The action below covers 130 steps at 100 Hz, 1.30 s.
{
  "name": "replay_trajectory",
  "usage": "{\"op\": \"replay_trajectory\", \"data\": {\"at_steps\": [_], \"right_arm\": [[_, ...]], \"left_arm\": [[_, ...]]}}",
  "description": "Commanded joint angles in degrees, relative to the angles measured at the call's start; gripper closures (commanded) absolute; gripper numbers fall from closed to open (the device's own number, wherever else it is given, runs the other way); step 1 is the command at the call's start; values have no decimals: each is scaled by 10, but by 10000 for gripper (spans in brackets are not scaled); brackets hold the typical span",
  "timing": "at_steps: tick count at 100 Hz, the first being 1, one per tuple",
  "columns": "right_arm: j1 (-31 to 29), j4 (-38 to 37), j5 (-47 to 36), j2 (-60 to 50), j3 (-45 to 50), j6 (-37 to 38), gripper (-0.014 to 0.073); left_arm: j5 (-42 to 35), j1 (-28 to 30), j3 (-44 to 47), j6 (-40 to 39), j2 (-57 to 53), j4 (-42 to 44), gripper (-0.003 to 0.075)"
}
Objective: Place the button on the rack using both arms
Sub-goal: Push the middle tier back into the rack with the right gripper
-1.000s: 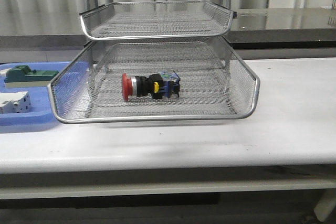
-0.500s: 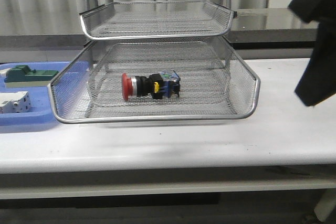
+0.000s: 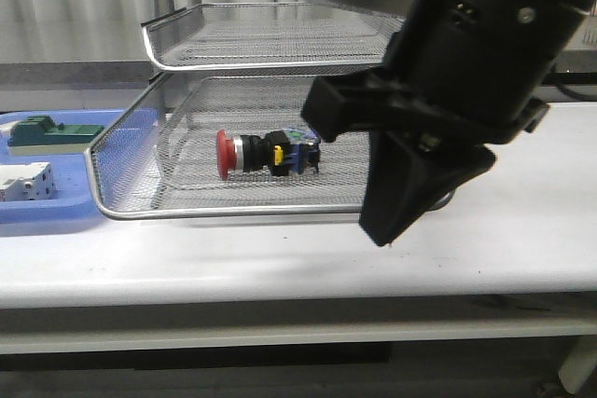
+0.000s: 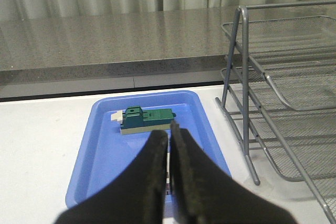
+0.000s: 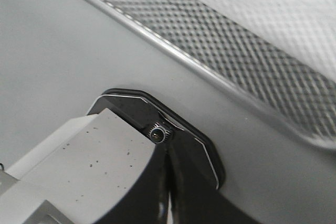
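Note:
The button [image 3: 266, 153], red cap to the left, lies on its side in the pulled-out lower tray of the rack [image 3: 233, 212]. My right arm fills the front view's right half, close to the camera and in front of the rack's right side. Its gripper [image 3: 378, 233] points down, shut and empty, in front of the tray's front rim. The right wrist view shows its fingers [image 5: 178, 182] pressed together near the rack's mesh [image 5: 236, 61]. My left gripper [image 4: 169, 130] is shut and empty above the blue tray [image 4: 105, 150], beside the rack's legs [image 4: 244, 77].
The blue tray [image 3: 47, 216] sits left of the rack and holds a green-and-beige block [image 3: 47, 132] [image 4: 147, 119] and a white block [image 3: 23, 181]. A grey counter [image 4: 105, 40] runs behind the table. A small black lens unit [image 5: 157, 134] shows by the right fingers.
My right arm has swung in from the right edge and now looms across the front of the rack. The button has not moved.

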Motion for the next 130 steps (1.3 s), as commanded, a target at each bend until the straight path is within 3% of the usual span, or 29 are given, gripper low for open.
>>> {"op": "replay_trajectory", "data": {"at_steps": [1,31,85,130], "right_arm": [[17,-20,-19,7,-34,-8,660],[60,-74,-30,83,-90,-8,660],[61,-189,-76,120,-112,-9,660],[9,-229,-129,142,-156,-9,660]], "left_arm": [[-47,1,-16,-5,2,-7,716],[-47,1,-16,-5,2,-7,716],[-47,1,-16,-5,2,-7,716],[-47,1,-16,-5,2,-7,716]]}}
